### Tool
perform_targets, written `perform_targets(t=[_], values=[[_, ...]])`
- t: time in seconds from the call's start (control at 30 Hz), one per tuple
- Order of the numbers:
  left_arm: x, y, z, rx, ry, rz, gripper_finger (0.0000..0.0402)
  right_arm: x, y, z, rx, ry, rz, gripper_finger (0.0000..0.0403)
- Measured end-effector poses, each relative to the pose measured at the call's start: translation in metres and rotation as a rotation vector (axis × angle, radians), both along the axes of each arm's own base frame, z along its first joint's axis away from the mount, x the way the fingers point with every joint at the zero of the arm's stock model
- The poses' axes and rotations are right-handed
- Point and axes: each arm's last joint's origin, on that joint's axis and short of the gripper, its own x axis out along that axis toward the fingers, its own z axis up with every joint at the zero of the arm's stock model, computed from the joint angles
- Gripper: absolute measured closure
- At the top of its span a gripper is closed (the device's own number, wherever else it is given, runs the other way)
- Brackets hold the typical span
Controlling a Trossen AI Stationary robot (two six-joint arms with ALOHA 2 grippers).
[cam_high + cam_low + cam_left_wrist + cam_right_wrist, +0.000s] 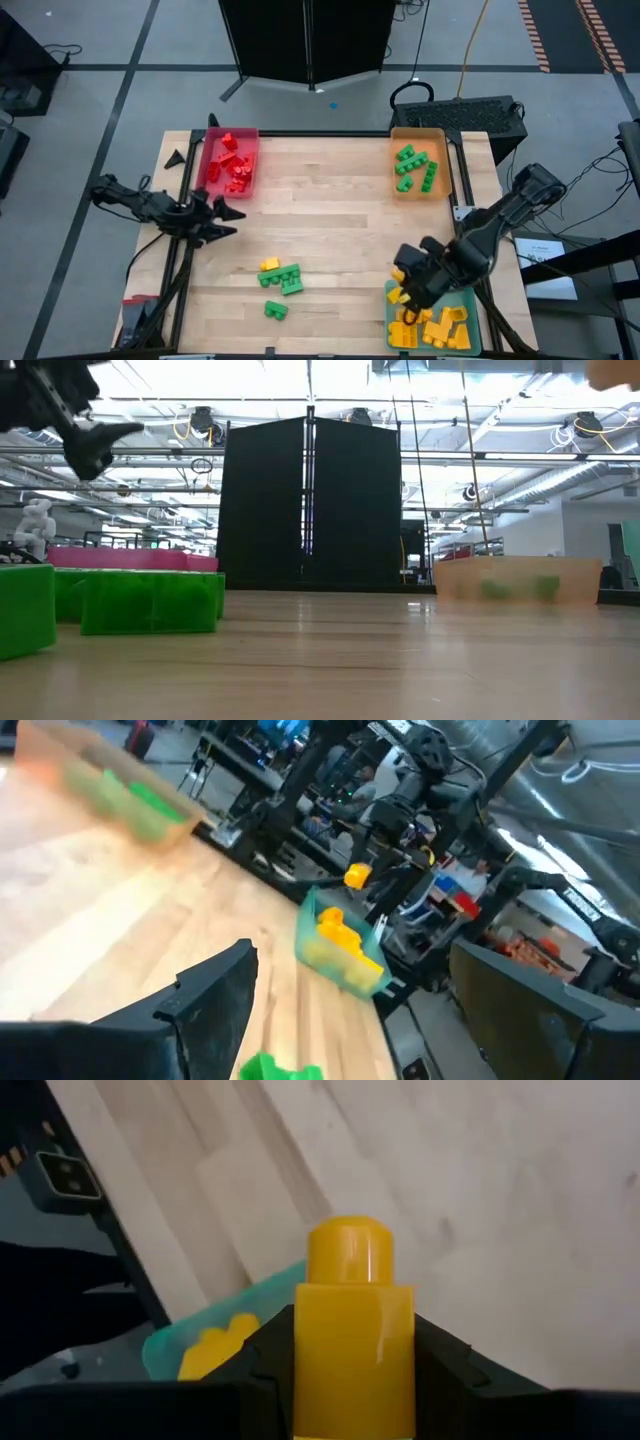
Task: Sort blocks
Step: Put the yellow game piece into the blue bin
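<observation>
Left gripper (228, 220) is parked at the table's left edge, just below the red tray (212, 168), fingers spread, nothing held. The red tray is loaded with red blocks (233, 165). Toward the front, left of centre, four loose blocks are left on the bare wood: a yellow block (269, 265) touching a green pair (283, 279), and a single green block (275, 311) a little nearer the front edge. In the low view the green ones (150, 600) fill the left foreground; nothing stands between them and the left gripper. At the back right, green blocks (415, 167) are held in the orange tray (441, 136). At the front right, the right gripper (401, 277) is clamped on a yellow brick (354, 1342), raised at the far-left corner of the teal tray (475, 335). That tray is already piled with yellow blocks (430, 326). A black cabinet (308, 38) is seen beyond the table's far edge.
</observation>
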Motion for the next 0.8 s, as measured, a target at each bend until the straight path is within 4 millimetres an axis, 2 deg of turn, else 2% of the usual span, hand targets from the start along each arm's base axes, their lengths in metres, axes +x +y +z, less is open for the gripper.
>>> perform_targets(t=[0.13, 0.37, 0.53, 0.63, 0.7, 0.8], values=[[0.004, -0.002, -0.015, -0.032, 0.050, -0.002, 0.0070, -0.016, 0.017, -0.005, 0.028, 0.017, -0.026, 0.0289], [0.004, -0.001, -0.016, -0.031, 0.054, 0.012, 0.0070, -0.042, 0.041, -0.027, 0.110, 0.094, -0.068, 0.0289], [0.004, -0.001, -0.022, -0.009, 0.110, 0.030, 0.0070, -0.049, 0.052, -0.051, 0.208, 0.111, -0.073, 0.0289], [0.004, -0.001, -0.026, -0.039, 0.153, 0.035, 0.0070, -0.051, 0.053, -0.058, 0.223, 0.124, -0.089, 0.0288], [0.003, 0.000, -0.028, -0.043, 0.174, 0.039, 0.0070, -0.051, 0.053, -0.058, 0.222, 0.125, -0.088, 0.0266], [0.003, 0.000, -0.029, -0.053, 0.191, 0.044, 0.0070, -0.051, 0.054, -0.058, 0.225, 0.125, -0.087, 0.0208]])
